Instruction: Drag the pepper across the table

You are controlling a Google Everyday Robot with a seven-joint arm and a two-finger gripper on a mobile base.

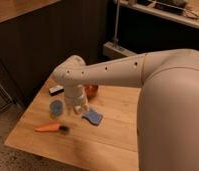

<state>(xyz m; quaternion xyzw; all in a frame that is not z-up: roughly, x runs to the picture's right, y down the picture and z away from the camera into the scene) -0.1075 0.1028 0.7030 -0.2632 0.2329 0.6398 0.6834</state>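
The orange pepper (49, 128) lies on the light wooden table (113, 142) near its front left edge, its dark stem cap pointing right. My gripper (77, 108) hangs from the white arm just above and to the right of the pepper, apart from it. It is open, with nothing in it. The gripper points down toward the tabletop, between a blue round piece and a blue sponge.
A flat blue sponge (93, 117) lies right of the gripper. A small blue round cup (56, 107) stands to its left. A dark-red bowl (91, 90) and a small white and dark object (56, 90) sit at the back. Dark cabinets stand behind the table.
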